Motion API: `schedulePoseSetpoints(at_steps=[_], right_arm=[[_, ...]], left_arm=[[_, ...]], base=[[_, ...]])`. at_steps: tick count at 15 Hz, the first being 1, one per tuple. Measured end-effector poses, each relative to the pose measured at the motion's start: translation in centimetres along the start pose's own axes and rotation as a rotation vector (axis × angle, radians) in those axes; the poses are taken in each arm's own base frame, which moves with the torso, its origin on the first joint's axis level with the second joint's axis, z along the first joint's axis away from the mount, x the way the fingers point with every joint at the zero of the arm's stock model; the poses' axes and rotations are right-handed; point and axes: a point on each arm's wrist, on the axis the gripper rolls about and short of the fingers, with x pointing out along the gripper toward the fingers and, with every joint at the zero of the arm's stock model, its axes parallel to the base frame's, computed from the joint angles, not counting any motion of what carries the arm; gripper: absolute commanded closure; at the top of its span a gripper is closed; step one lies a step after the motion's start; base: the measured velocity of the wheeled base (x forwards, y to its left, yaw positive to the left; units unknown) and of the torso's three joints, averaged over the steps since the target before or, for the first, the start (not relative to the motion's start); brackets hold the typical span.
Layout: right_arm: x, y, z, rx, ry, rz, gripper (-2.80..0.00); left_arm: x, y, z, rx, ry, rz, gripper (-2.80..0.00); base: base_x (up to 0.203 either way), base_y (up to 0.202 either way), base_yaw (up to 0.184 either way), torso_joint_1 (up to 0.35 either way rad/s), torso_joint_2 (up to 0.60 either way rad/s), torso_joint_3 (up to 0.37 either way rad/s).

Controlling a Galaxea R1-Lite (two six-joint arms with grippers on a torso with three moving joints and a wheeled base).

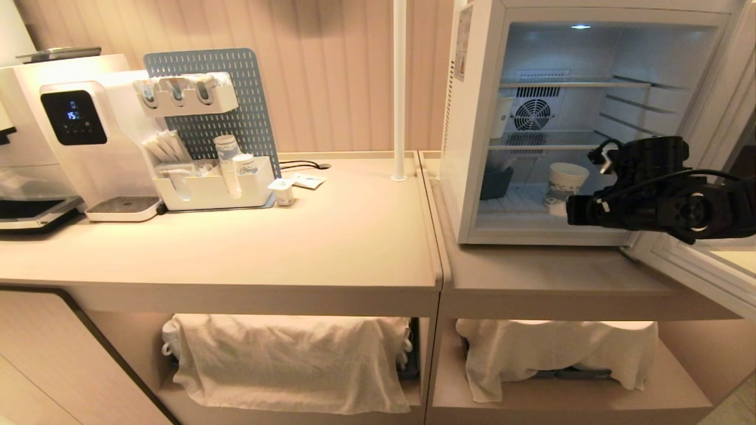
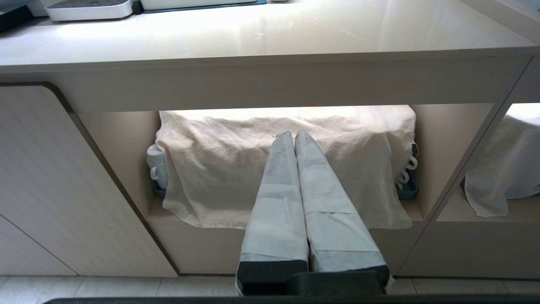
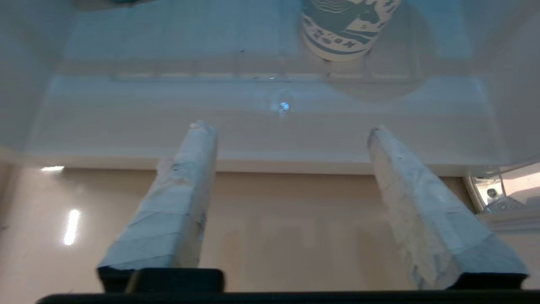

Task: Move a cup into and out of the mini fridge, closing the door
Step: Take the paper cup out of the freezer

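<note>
Right end effector [image 3: 289, 126] gapes wide, seemingly empty, short of cup [image 3: 344, 29].

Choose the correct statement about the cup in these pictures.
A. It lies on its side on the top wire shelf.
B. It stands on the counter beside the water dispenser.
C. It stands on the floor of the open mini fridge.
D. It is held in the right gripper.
C: the cup stands upright on the bottom of the mini fridge, and the right gripper is open and empty in front of it.

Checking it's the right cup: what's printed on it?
Blue wave-like pattern on white cup, clearest in right wrist view.
</note>
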Motion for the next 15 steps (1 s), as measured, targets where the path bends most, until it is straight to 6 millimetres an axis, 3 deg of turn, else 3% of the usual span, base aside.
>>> schedulePoseSetpoints(at_steps=[8,15], right_arm=[[3.6,-1.6,1.6,-0.001,-0.124,-0.107,-2.8],[6.2,-2.1,0.6,0.003,-0.099,-0.146,-2.8]], left_arm=[[0.0,0.0,0.0,-0.001,0.0,0.0,0.0],[0.0,0.0,0.0,0.0,0.0,0.0,0.0]], base=[[0.0,0.0,0.0,0.0,0.0,0.0],[0.0,0.0,0.0,0.0,0.0,0.0]])
